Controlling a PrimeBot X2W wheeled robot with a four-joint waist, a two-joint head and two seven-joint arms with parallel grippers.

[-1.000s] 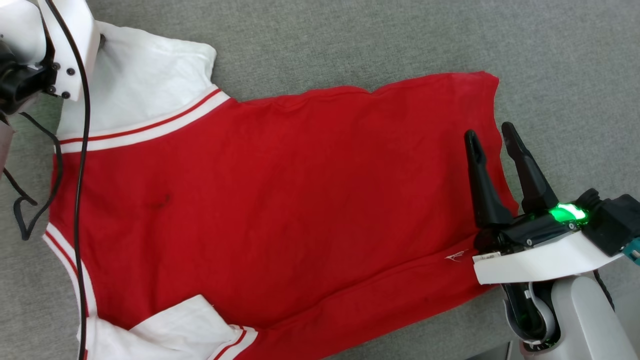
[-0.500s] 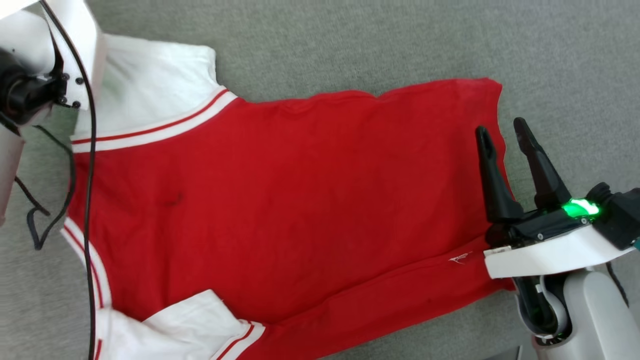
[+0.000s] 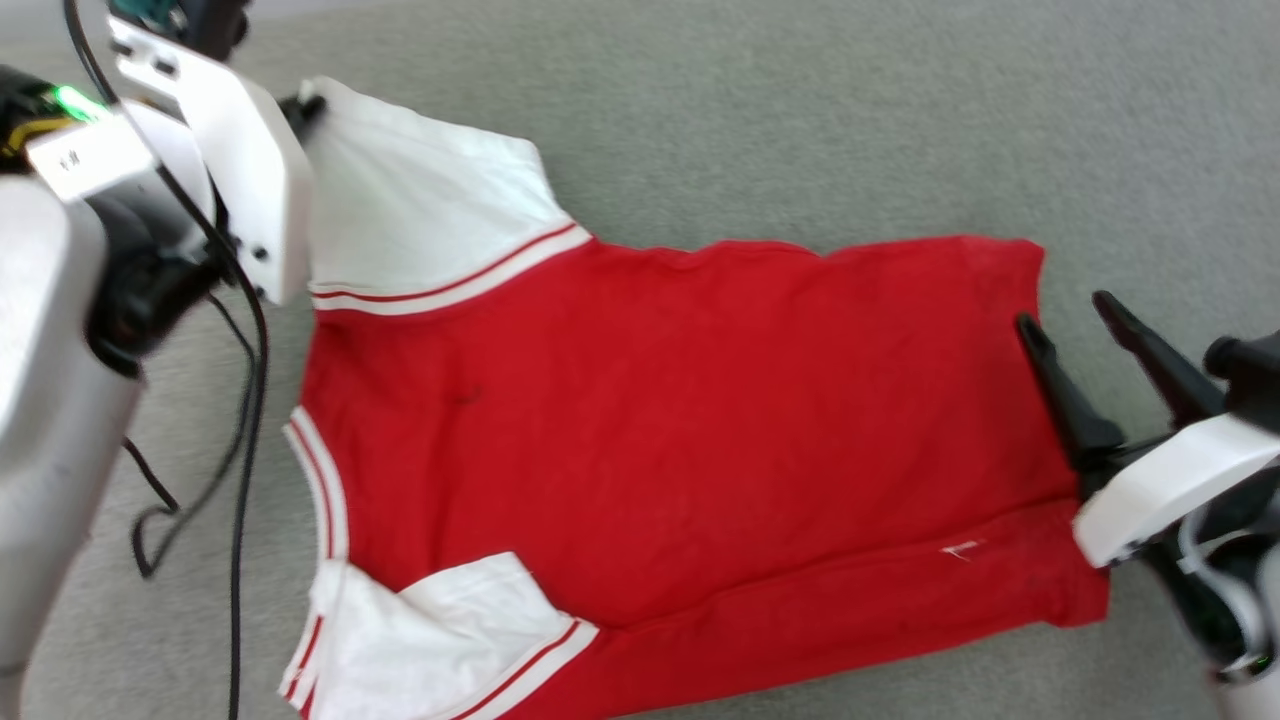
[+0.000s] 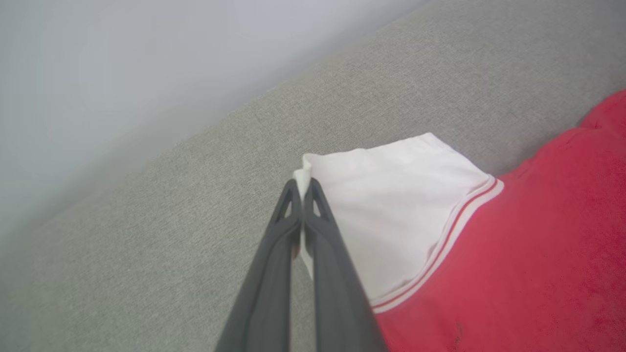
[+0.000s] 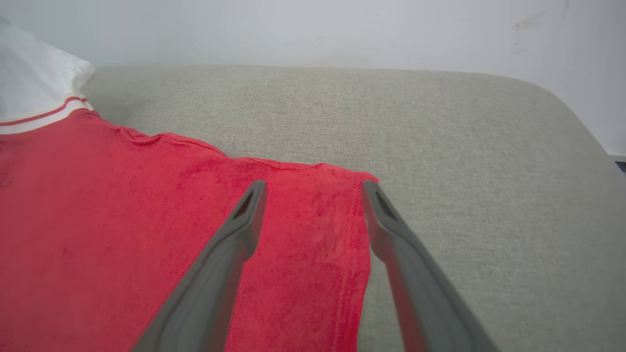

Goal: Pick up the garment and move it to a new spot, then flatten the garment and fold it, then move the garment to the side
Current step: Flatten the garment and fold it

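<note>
Red knit cloth with short white sleeves and striped trim makes up the garment (image 3: 680,420), which is spread plain side up on the grey, coarse-woven table (image 3: 800,120). In the head view its long axis is laid from 9 to 3 o'clock, neckline at 9, hem at 3. The left end effector (image 4: 303,188) is pinched together on the corner of the 11 o'clock sleeve (image 4: 391,205). The right end effector (image 3: 1065,312) is spread apart at the 3 o'clock hem, one finger over the cloth, the other over the table.
</note>
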